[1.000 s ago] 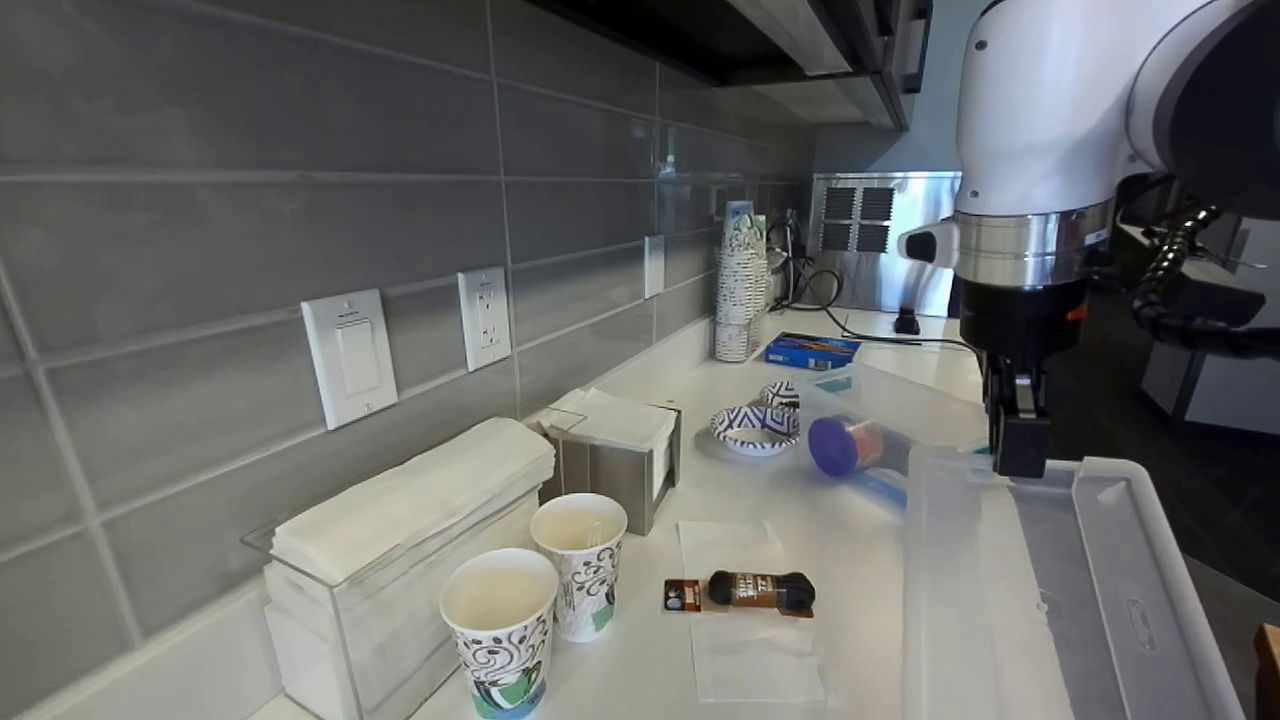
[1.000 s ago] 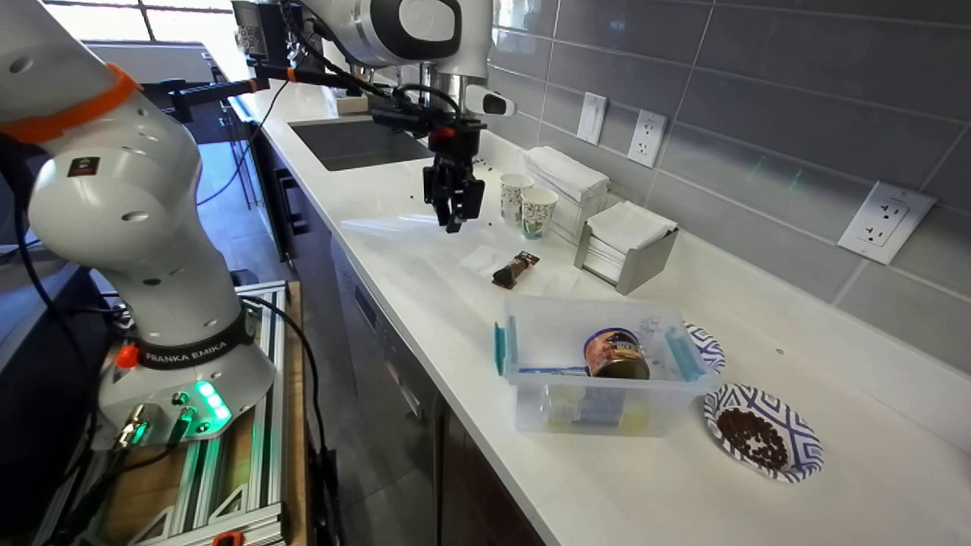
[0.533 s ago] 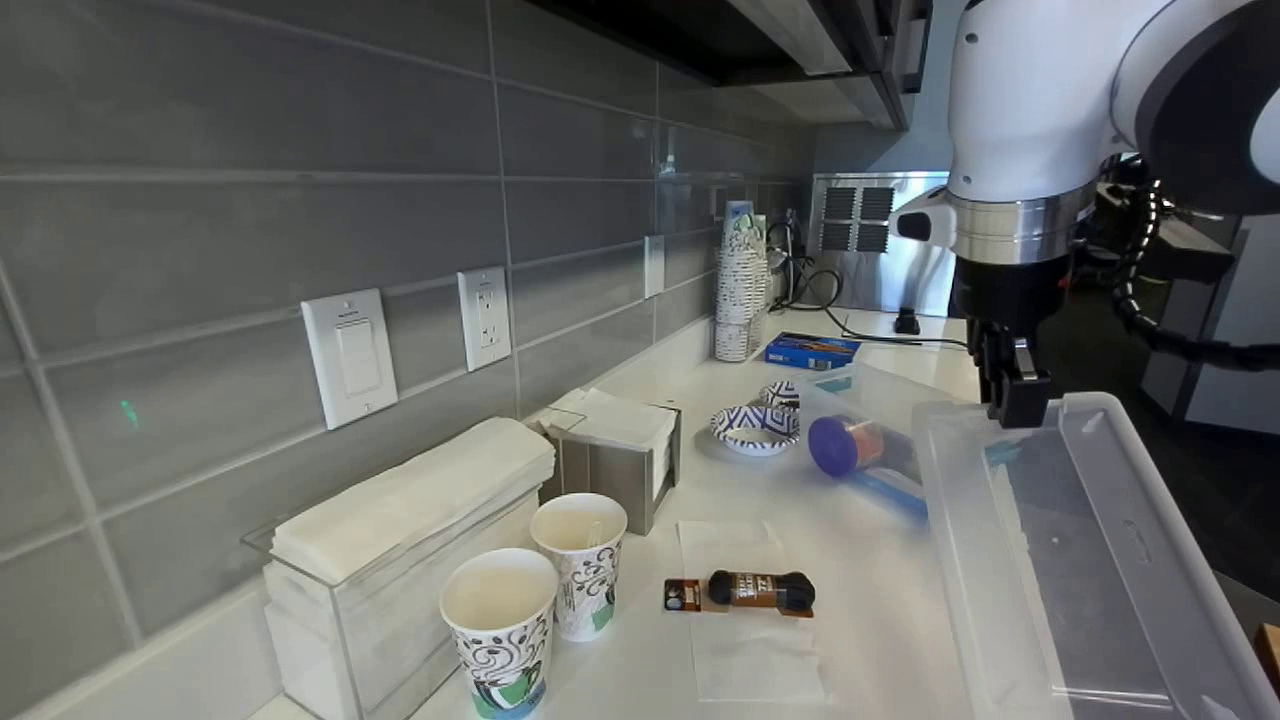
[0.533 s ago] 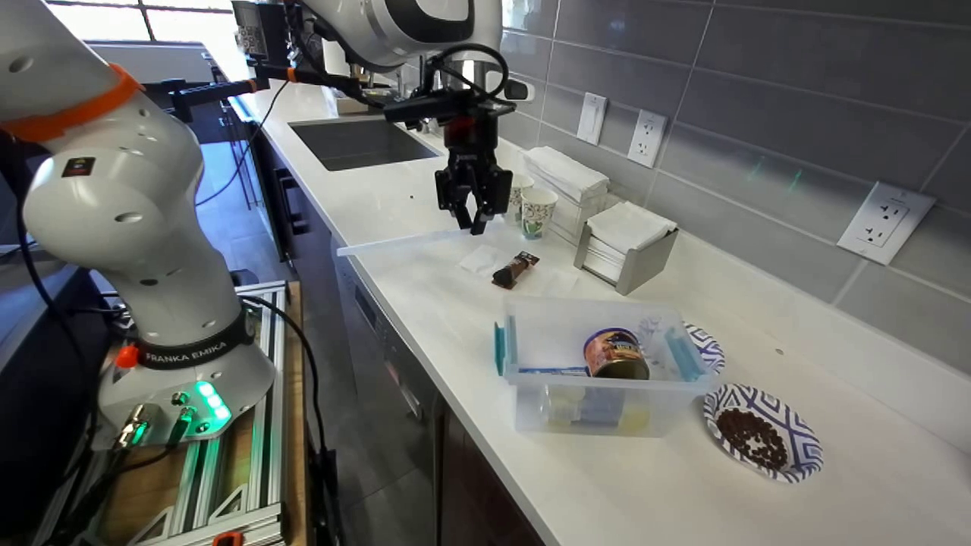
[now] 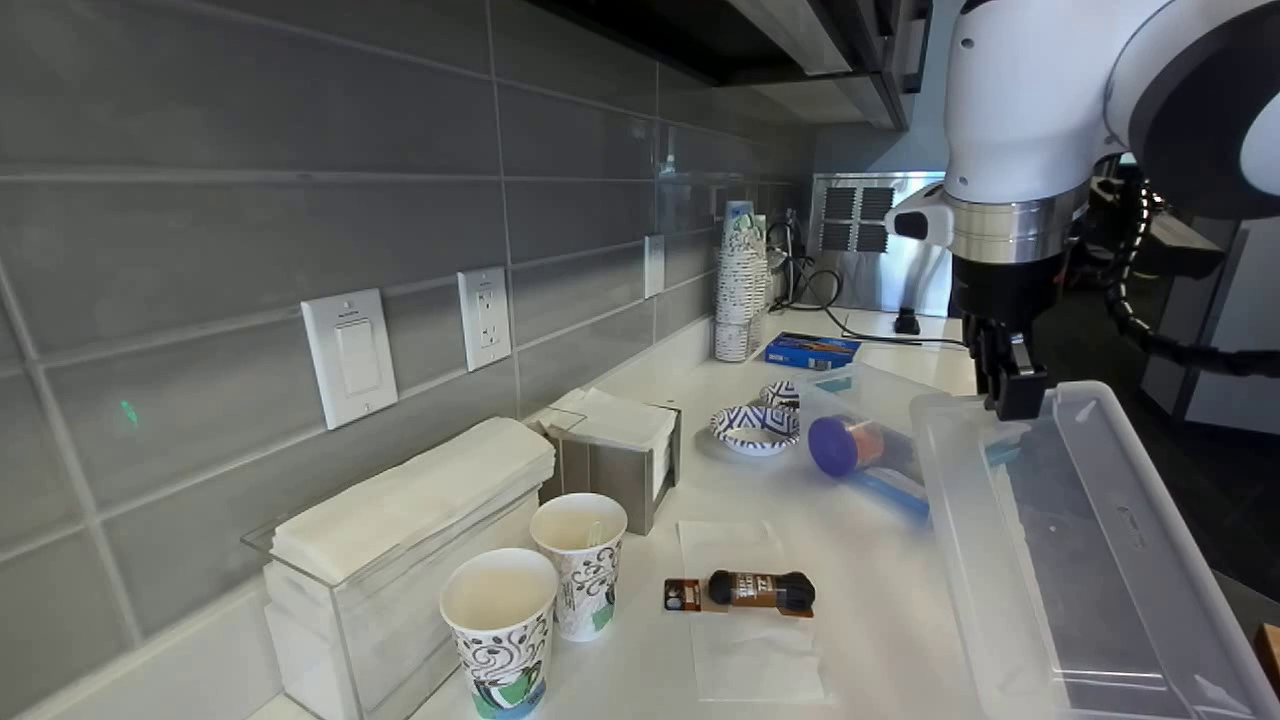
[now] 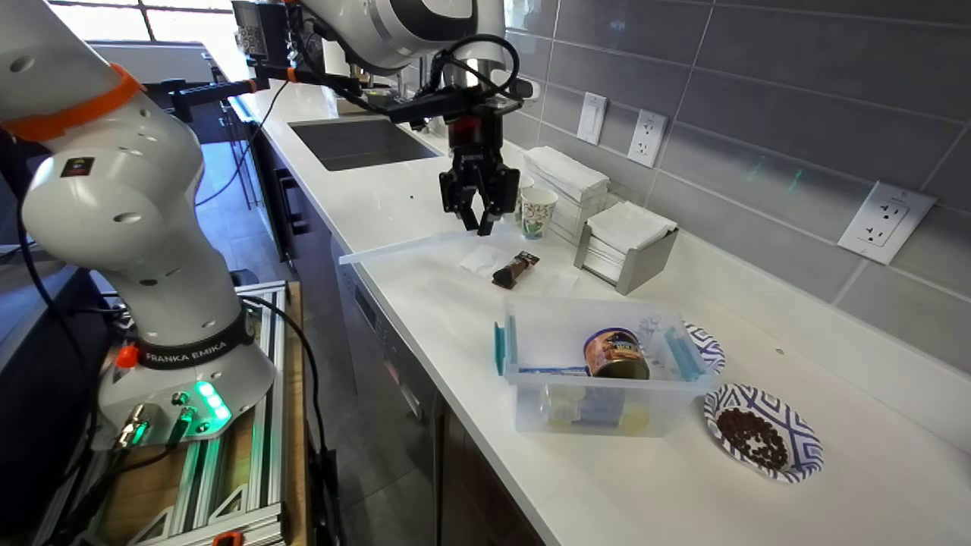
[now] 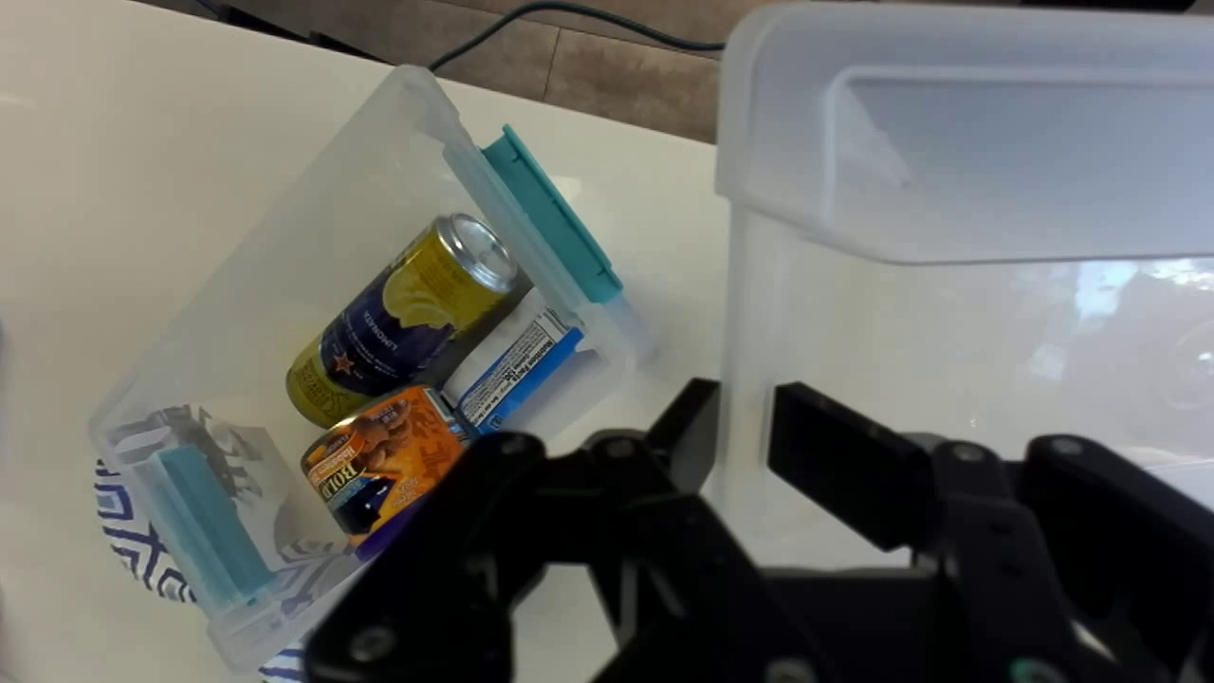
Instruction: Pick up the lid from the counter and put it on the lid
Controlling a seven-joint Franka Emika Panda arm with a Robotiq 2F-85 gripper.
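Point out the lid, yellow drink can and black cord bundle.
Lid (image 5: pixel 1085 545), in an exterior view: flat central panel.
Yellow drink can (image 7: pixel 394 327), in the wrist view: its side.
Black cord bundle (image 5: pixel 757 590), in an exterior view: brown wrapper.

The place is a kitchen, plain from the long white counter (image 6: pixel 470 318) set against a wall (image 6: pixel 804 91) of grey tiles. A dark sink (image 6: pixel 360 144) is sunk into the counter, and below run dark cabinets (image 6: pixel 277 216) with handles, beside a built-in appliance (image 6: pixel 383 349) with a control strip. A cupboard (image 5: pixel 885 65) hangs overhead. The tiles carry a switch (image 5: pixel 357 358) and outlets (image 6: pixel 647 138). Piles of napkins (image 5: pixel 410 500), a tall stack of paper cups (image 5: pixel 738 290) and patterned paper bowls (image 6: pixel 802 444) suit a shared kitchen, though whether it belongs to an office or a home cannot be told.
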